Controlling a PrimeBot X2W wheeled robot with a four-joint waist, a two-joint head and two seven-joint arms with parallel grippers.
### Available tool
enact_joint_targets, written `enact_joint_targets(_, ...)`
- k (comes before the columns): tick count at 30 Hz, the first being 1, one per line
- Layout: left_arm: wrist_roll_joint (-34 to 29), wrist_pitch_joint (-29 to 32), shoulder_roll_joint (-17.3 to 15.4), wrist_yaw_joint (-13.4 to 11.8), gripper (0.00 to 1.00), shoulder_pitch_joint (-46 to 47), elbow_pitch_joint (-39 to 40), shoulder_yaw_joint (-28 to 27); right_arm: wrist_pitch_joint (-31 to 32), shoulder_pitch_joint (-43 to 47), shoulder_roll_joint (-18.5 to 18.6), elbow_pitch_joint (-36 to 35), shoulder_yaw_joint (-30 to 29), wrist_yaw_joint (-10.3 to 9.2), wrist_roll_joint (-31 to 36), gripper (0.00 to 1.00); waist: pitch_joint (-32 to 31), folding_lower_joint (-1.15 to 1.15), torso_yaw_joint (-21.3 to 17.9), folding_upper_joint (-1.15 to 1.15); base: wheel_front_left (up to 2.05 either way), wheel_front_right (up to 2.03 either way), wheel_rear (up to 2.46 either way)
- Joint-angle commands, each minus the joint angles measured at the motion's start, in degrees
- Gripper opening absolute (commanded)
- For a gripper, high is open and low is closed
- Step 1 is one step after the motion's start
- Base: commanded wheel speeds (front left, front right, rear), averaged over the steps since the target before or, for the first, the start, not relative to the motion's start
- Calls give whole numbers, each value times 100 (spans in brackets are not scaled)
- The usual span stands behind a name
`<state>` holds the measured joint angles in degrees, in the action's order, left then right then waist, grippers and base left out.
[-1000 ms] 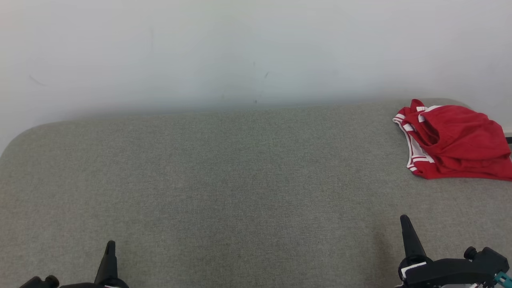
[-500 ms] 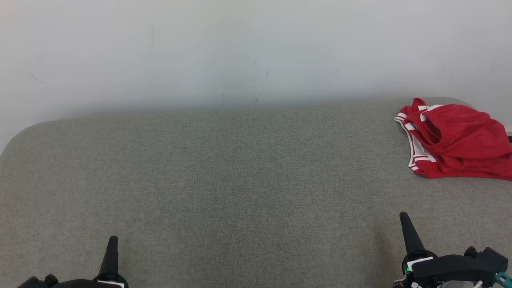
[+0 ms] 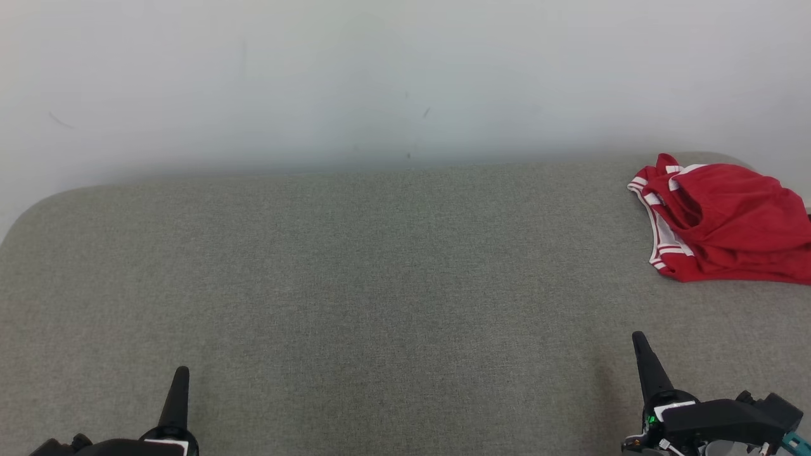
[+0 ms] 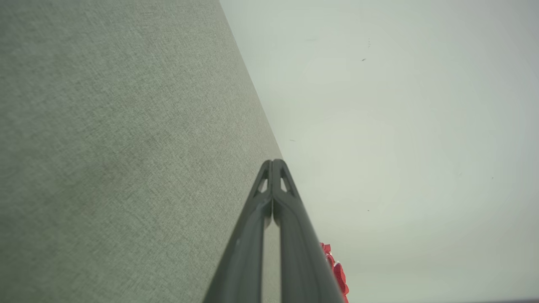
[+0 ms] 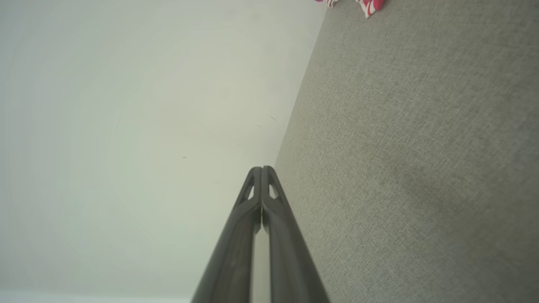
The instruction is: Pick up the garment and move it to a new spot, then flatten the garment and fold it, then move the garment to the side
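The garment (image 3: pixel 728 221) is a crumpled red piece with white-striped trim, lying at the far right of the grey fabric surface (image 3: pixel 380 285) near its back edge. A red scrap of the garment (image 4: pixel 337 273) peeks out beside the fingers in the left wrist view, and the trim of the garment (image 5: pixel 370 5) touches the top edge of the right wrist view. My left gripper (image 3: pixel 179 380) stands at the lower left, shut and empty. My right gripper (image 3: pixel 638 345) stands at the lower right, shut and empty, well in front of the garment.
A pale wall (image 3: pixel 380 76) rises right behind the surface. The surface has a rounded corner at the back left (image 3: pixel 38 209). Wide bare fabric lies between the two grippers and the garment.
Both grippers have crept slightly forward, up the head view. The scene has drifted a little, the garment shifting slightly right and up, so the camera has moved.
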<state>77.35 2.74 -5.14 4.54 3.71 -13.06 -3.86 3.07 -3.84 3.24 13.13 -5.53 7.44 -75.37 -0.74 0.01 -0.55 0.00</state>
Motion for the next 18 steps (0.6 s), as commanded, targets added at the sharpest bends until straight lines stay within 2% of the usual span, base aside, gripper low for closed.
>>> enact_joint_targets(1,103,32,18,32,0,123,11,-37,40,-104,-12,-22,-18,6,-125,0,3,0,2,0,0,0,0)
enact_joint_targets(18,819,218,130,172,0,204,-50,-162,202,-192,-29,34,-64,7,-936,0,44,0,27,0,0,0,0)
